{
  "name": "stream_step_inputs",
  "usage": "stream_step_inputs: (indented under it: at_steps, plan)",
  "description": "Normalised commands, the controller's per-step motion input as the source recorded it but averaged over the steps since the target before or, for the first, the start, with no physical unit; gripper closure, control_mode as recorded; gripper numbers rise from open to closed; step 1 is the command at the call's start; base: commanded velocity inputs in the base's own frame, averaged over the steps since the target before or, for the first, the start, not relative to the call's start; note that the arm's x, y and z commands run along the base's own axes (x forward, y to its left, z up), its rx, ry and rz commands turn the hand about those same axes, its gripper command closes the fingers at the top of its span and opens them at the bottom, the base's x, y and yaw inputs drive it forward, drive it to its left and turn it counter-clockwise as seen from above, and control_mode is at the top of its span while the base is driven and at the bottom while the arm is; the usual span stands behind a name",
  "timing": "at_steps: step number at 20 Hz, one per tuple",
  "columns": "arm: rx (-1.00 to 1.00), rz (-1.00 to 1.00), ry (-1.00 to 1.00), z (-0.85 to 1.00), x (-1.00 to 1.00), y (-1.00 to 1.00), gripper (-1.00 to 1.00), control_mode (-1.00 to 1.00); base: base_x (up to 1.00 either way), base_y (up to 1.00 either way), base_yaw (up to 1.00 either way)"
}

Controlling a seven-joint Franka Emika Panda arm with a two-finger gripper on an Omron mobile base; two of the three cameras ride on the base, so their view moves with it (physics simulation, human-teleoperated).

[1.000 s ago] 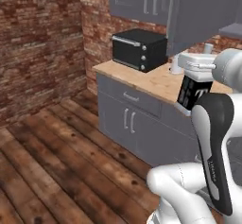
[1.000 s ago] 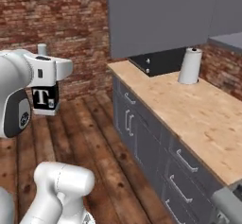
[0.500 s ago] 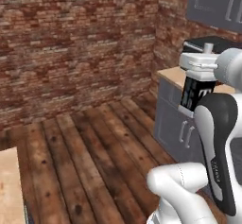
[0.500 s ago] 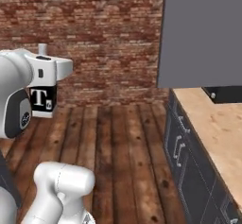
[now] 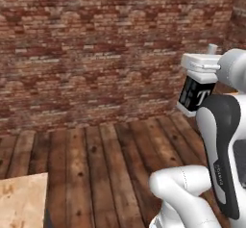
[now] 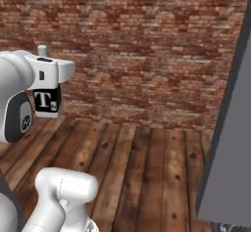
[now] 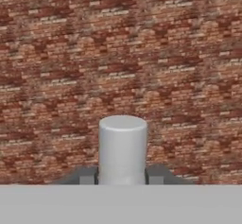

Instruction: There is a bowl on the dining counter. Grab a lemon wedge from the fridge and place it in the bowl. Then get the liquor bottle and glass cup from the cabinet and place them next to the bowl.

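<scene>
The tool (image 7: 122,178) is closed on one liquor bottle (image 5: 195,95), its two dark fingertips (image 7: 86,177) pressed against either side of the grey neck, whose cap rises at 6 o'clock in the hand view against the brick wall (image 7: 123,48). In the left base view the bottle's dark body with its white "T" label hangs under the white hand at about 3 o'clock; in the right base view the same bottle sits at about 9 o'clock. It is held upright and tucked close to the arm, high off the wooden floor (image 5: 105,159), which I judge is a carrying pose: a bottle kept vertical and near the body swings less while the base travels (and clears furniture). One corner of a pale wooden bench (image 5: 21,200) shows at 7 o'clock in the left base view, and one grey panel edge (image 6: 230,143) at 4 o'clock in the right. The bottle has yet to be set down by the bowl.
</scene>
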Motion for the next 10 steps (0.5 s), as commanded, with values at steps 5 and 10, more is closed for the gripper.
stream_step_inputs:
  at_steps: [5, 10]
  plan:
    - [0.0, 0.0, 0.0, 0.0, 0.0, 0.0, 1.0, 1.0, 0.91, -0.22, 0.13]
    - [0.0, 0.0, 0.0, 0.0, 0.0, 0.0, 1.0, 1.0, 0.8, -0.3, 0.42]
